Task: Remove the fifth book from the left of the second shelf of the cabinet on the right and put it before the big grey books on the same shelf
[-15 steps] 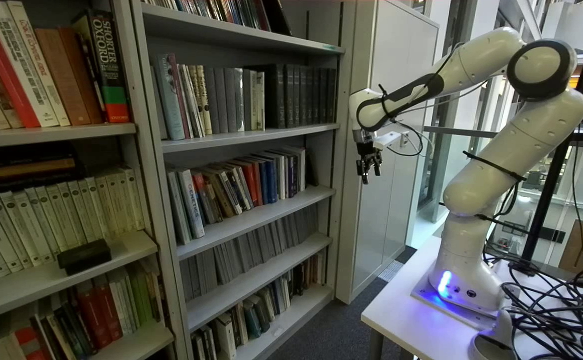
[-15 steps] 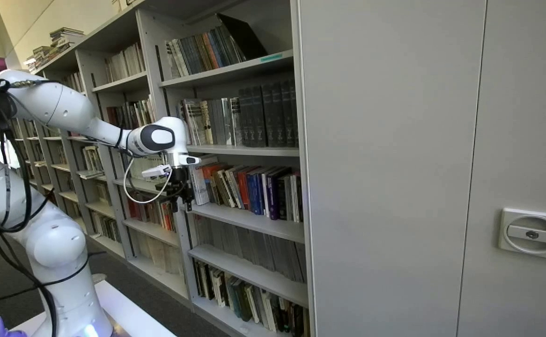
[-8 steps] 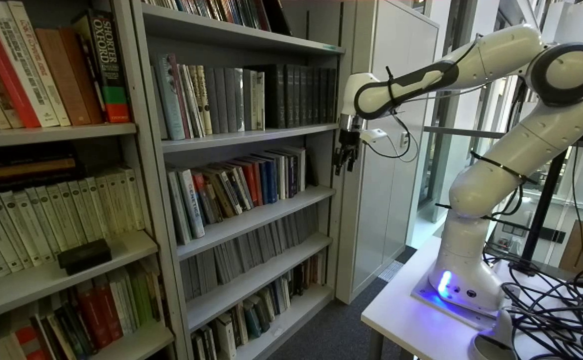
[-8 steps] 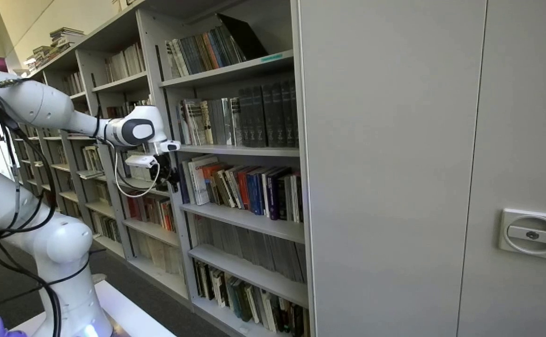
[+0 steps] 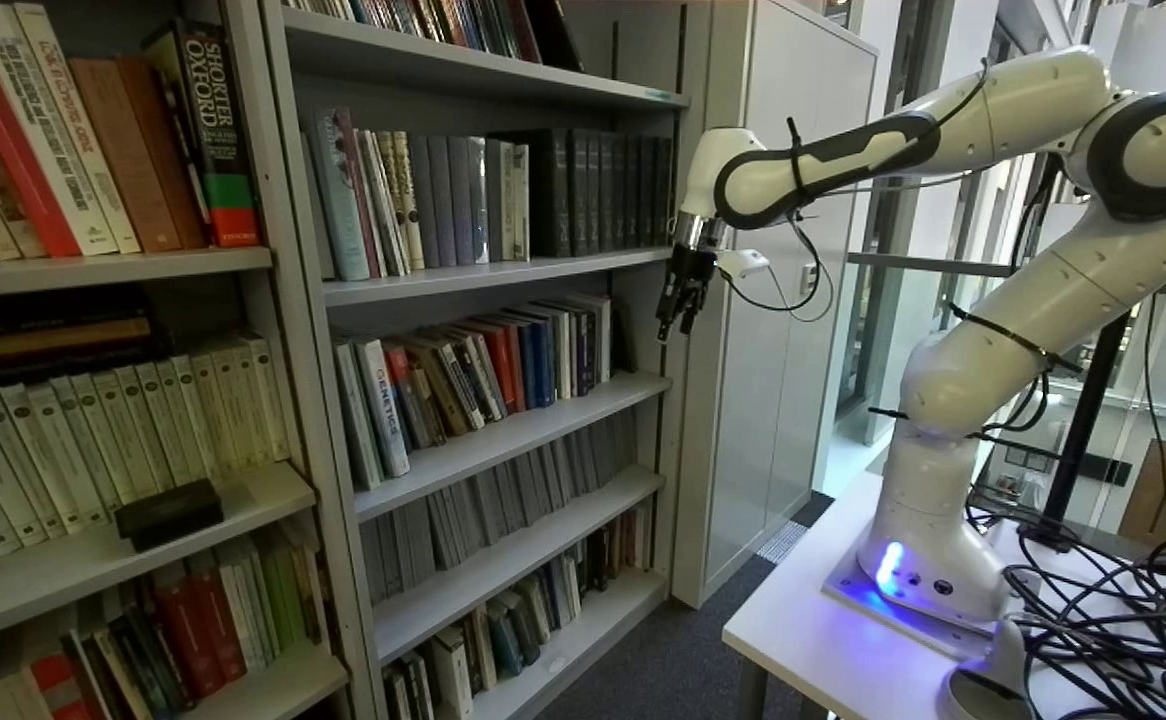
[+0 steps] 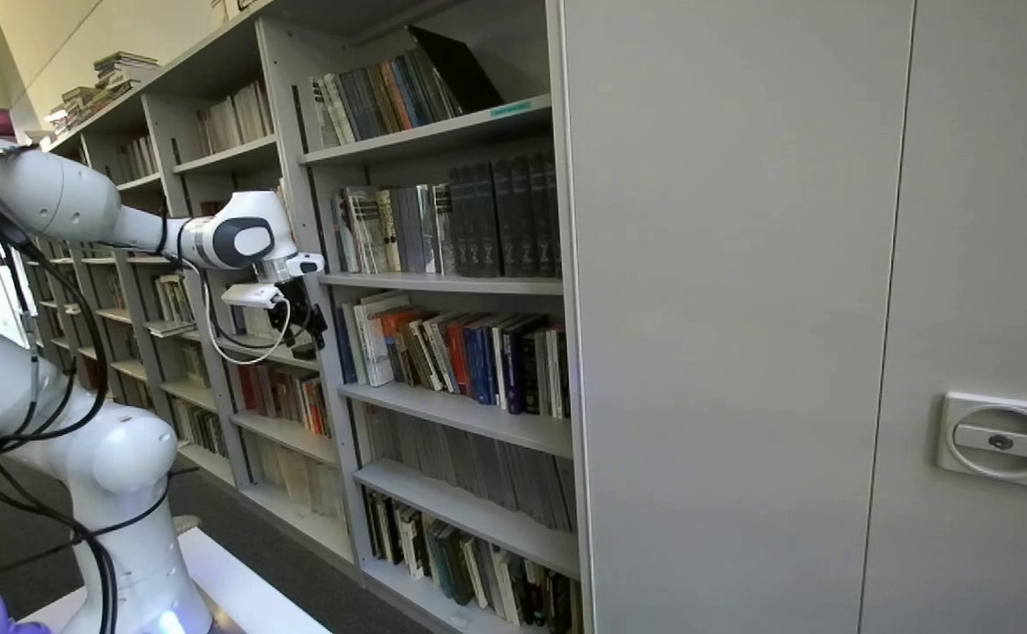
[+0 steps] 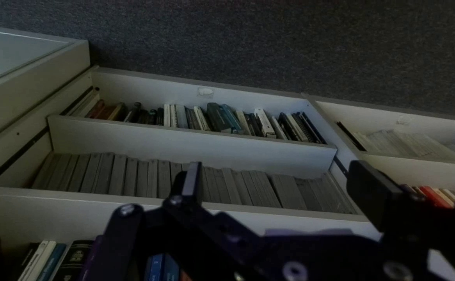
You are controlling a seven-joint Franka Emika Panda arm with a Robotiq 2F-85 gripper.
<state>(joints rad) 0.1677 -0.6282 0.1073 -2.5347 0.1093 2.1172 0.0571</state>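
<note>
The grey cabinet (image 5: pixel 295 330) holds several levels of books. On its second shelf (image 5: pixel 543 270) stand slim pale spines (image 5: pixel 388 205) at the left, the fifth book seemingly among them; exact counting is hard. Big grey books (image 5: pixel 608 190) fill the right end, and they show in an exterior view too as dark volumes (image 6: pixel 505 216). Fingers down and slightly tilted, my gripper (image 5: pixel 675 330) hangs below that shelf's level, apart from every book. In the wrist view the gripper (image 7: pixel 280 179) is open, with nothing between its fingertips; the second shelf is out of that view.
One level down, colourful books (image 5: pixel 503 365) lean on their shelf. Lower levels hold thin grey volumes (image 7: pixel 134 175) and mixed books (image 7: pixel 219 117). Closed white doors (image 6: pixel 725 317) flank the cabinet. The arm's table (image 5: pixel 803 620) carries tangled cables (image 5: pixel 1123 620). A shelf board (image 5: pixel 503 70) runs above the row.
The arm has swung left in both exterior views, lifting the gripper slightly. Its fingers have tilted from straight down to a slant. The books have not moved and the jaws have stayed open.
</note>
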